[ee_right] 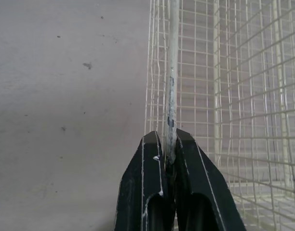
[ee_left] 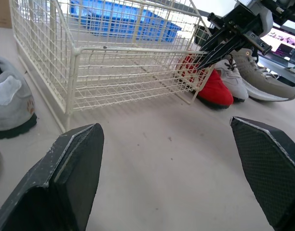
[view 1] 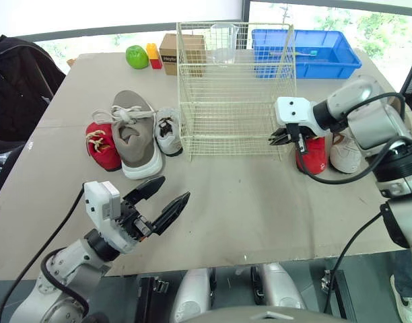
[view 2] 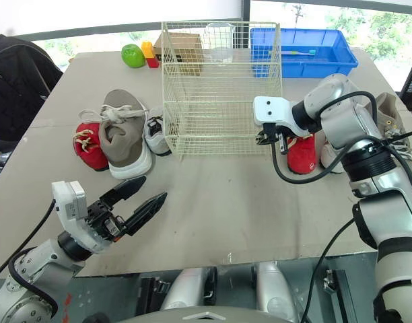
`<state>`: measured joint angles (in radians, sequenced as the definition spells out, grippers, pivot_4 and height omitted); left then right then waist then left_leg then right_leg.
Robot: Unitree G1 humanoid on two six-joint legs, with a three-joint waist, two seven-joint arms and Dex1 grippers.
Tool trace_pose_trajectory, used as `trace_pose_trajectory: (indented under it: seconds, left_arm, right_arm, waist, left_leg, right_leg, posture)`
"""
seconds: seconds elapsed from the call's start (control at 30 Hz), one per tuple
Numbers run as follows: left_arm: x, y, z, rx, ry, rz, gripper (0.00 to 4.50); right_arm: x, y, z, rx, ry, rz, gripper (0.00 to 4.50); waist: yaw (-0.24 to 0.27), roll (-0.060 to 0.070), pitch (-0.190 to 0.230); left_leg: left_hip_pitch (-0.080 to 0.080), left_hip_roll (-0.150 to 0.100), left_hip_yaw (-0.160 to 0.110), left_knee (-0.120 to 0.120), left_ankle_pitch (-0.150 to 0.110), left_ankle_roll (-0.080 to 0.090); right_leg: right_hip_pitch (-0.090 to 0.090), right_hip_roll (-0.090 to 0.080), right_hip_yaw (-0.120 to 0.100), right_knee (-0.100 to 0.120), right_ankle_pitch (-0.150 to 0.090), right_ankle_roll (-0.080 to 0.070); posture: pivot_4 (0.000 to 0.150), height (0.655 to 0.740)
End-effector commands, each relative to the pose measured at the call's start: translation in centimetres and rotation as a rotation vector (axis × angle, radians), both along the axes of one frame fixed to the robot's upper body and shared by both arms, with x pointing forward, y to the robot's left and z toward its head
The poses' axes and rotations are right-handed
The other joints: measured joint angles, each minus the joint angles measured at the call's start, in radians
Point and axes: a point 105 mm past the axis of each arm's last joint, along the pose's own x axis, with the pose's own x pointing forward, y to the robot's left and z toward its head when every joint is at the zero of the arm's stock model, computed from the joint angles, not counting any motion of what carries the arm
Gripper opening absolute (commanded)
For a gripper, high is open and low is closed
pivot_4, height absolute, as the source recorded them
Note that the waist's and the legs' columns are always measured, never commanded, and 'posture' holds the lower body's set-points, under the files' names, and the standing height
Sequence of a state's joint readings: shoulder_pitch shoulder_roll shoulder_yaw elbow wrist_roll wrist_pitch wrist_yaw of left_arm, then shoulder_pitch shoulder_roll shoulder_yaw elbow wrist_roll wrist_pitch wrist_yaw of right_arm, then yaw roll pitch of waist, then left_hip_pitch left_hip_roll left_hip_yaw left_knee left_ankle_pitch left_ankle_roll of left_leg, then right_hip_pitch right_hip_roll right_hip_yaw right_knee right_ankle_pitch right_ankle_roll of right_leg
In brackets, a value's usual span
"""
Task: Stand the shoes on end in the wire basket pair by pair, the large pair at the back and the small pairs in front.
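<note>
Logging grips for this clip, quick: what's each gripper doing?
Left gripper: open, empty.
Right gripper: shut on the basket, at its corner wire.

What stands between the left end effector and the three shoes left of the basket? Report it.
Nothing visible. Only bare table lies between the open left end effector and the red shoe, large grey shoe and small white shoe beside the wire basket.

Wide taupe table [view 1: 246, 208], daylit window [view 1: 340, 17] with greenery behind; white wall [view 1: 91, 13] at left, grey floor [view 1: 367, 289] below
</note>
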<state>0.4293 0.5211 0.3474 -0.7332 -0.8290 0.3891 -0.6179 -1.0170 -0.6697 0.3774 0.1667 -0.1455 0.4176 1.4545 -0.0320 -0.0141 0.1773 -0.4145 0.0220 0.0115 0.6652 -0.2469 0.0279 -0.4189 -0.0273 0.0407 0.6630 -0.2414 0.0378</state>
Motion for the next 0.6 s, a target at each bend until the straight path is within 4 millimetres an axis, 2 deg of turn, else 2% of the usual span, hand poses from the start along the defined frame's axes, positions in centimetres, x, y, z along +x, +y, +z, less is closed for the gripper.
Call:
trace_pose_trajectory:
  seconds: [0.03,0.3,0.6]
  left_arm:
    - [-0.4,0.6,0.6,0.014,-0.047,0.012,4.50]
    - [-1.3,0.5,0.4,0.043,-0.056,-0.028,4.50]
    - [-1.1,0.6,0.5,0.046,-0.063,-0.037,4.50]
  right_arm:
    - [-1.0,-0.7,0.5,-0.004,-0.032,-0.038,0.02]
    - [-2.9,-1.3,0.2,0.019,-0.012,-0.099,0.02]
    - [-3.0,-1.6,0.5,0.032,-0.063,-0.117,0.02]
  waist:
    - [0.005,0.000,0.000]
    - [0.020,-0.001,0.000]
    - [0.019,-0.001,0.000]
  left_leg:
    - [0.000,0.000,0.000,0.000,0.000,0.000]
    - [0.000,0.000,0.000,0.001,0.000,0.000]
    - [0.000,0.000,0.001,0.002,0.000,0.001]
  right_leg:
    - [0.000,0.000,0.000,0.000,0.000,0.000]
    - [0.001,0.000,0.000,-0.001,-0.001,-0.002]
    - [0.001,0.005,0.000,-0.001,-0.001,-0.002]
  posture:
    - [0.150,0.7400]
    - [0.150,0.7400]
    - [0.150,0.7400]
